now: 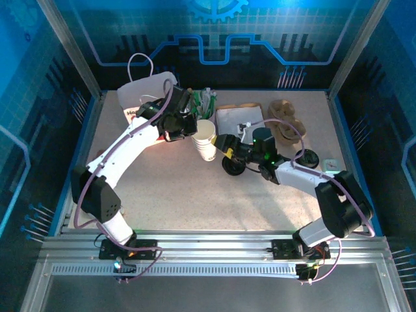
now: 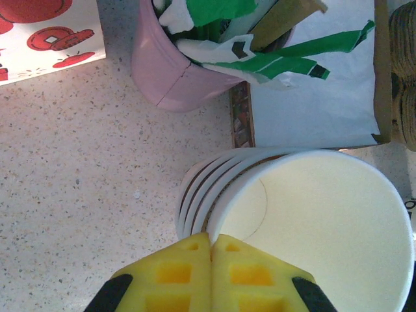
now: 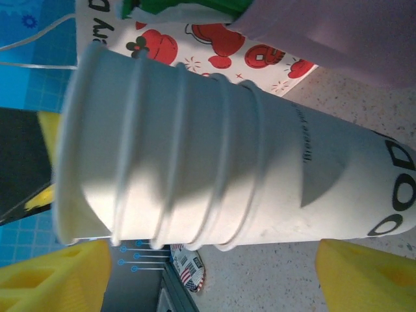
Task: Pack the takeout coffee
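Observation:
A stack of nested white paper cups (image 1: 207, 148) stands mid-table. Its top cup, the lidless takeout coffee cup (image 1: 205, 129), sits slightly raised in the stack. My left gripper (image 1: 194, 127) comes from the left and is shut on that cup's rim; the left wrist view shows the yellow pads (image 2: 188, 266) pinching the rim of the cup (image 2: 325, 221) above the lower rims (image 2: 190, 201). My right gripper (image 1: 220, 147) is open, its fingers (image 3: 370, 273) on either side of the stack (image 3: 214, 162) without touching it.
A white gift bag with red prints (image 1: 146, 91) lies at the back left. A pink cup of green-white sticks (image 2: 169, 71) stands just behind the stack. White paper (image 1: 237, 118), brown carriers (image 1: 286, 118) and two black round lids (image 1: 233, 166) (image 1: 309, 158) lie right.

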Robot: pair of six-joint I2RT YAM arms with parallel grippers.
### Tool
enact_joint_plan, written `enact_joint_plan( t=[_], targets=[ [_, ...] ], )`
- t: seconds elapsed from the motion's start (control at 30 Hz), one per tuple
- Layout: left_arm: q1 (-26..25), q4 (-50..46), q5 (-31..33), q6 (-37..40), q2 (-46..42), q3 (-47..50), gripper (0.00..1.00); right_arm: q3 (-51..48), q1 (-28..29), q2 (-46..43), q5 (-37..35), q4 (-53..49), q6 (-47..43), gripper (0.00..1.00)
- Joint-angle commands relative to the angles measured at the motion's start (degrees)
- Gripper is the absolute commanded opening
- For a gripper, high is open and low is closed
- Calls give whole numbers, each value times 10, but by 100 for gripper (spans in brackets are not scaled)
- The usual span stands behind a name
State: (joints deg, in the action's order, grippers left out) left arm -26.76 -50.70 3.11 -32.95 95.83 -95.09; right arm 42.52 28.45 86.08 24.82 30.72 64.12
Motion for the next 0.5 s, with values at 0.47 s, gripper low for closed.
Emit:
enact_joint_plan(
  t=[0.47],
  targets=[
    [3,9,-7,-2,-21,16,0,-22,6,20,-12,121,30,83]
  ],
)
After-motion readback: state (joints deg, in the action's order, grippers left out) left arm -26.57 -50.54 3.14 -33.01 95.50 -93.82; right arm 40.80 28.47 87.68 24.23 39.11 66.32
